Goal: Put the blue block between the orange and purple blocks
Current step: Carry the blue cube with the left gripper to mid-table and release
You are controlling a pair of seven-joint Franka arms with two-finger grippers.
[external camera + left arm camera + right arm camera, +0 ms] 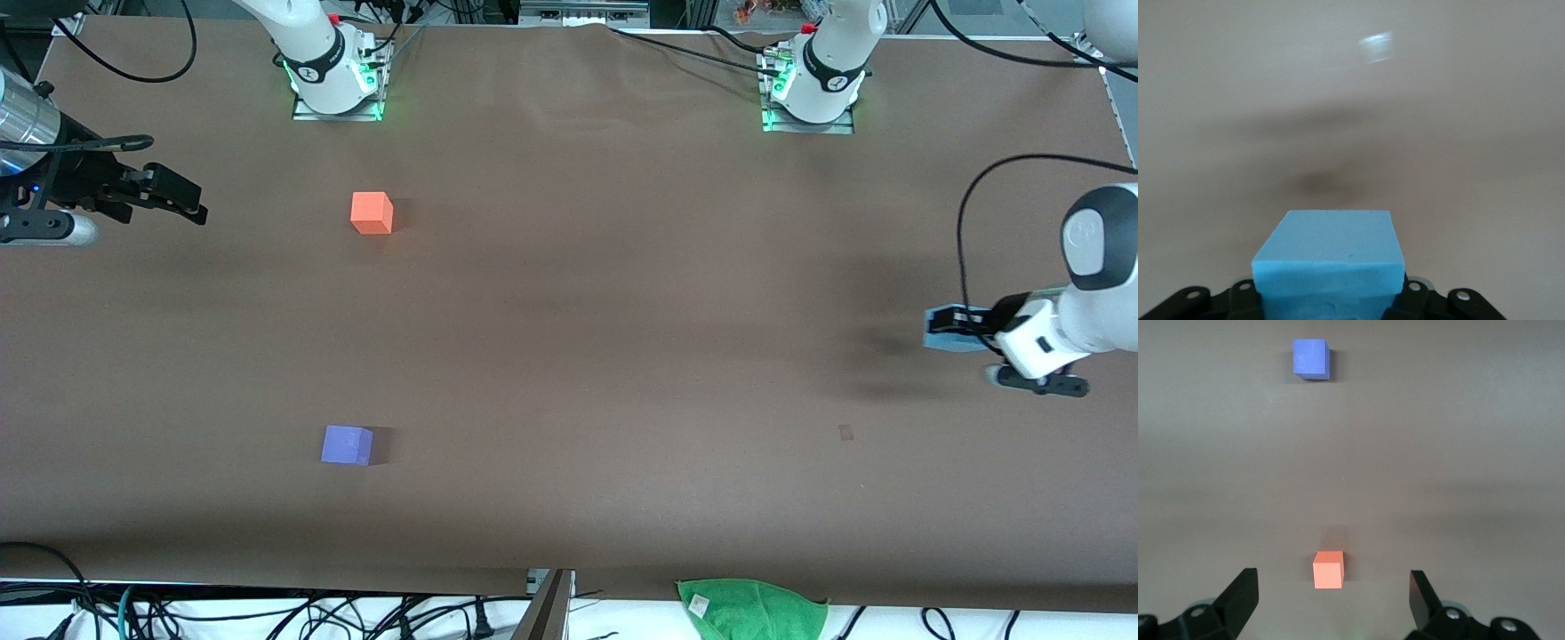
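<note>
The blue block is a light sky-blue cube held in my left gripper, which is shut on it well above the table at the left arm's end. It fills the near part of the left wrist view, with the gripper clamped on its sides. The orange block sits on the table toward the right arm's end. The purple block sits nearer the front camera, in line with it. My right gripper is open and empty, in the air near the right arm's end. Its wrist view shows the gripper, the orange block and the purple block.
A green cloth lies at the table's near edge. The arm bases stand along the back edge. Cables run along the edges. Brown table surface stretches between the blue block and the other two blocks.
</note>
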